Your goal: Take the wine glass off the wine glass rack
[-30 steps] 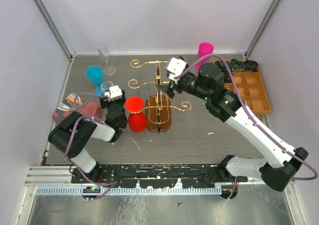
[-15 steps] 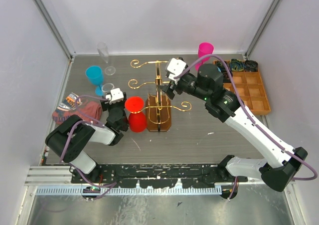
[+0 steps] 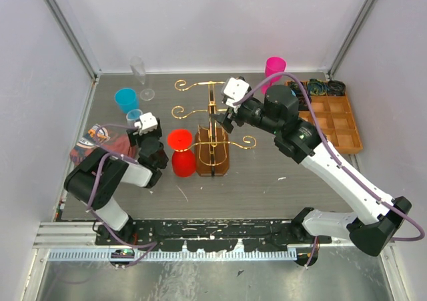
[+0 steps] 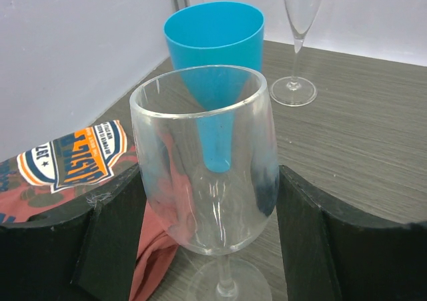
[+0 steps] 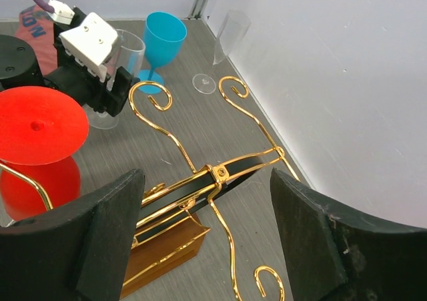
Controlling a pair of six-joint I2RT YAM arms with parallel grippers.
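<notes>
The gold wire wine glass rack [image 3: 212, 141] stands mid-table on its brown base. An upside-down red wine glass [image 3: 180, 151] hangs on its left arm. My left gripper [image 3: 139, 122] is shut on the bowl of a clear wine glass [image 4: 207, 167], which stands upright left of the rack, its foot at the table. Both fingers press its sides. My right gripper [image 5: 207, 181] is open, and its fingers straddle the rack's top bar [image 5: 200, 187] without touching it.
A blue wine glass [image 3: 125, 101] stands just behind the clear one, and a champagne flute [image 3: 140, 74] is farther back. A printed cloth [image 3: 100, 144] lies at the left. A pink cup [image 3: 274, 69] and a compartmented wooden tray [image 3: 330, 114] are at the back right.
My left gripper has shifted left with the clear wine glass, away from the red glass and toward the blue one. The right arm has not moved.
</notes>
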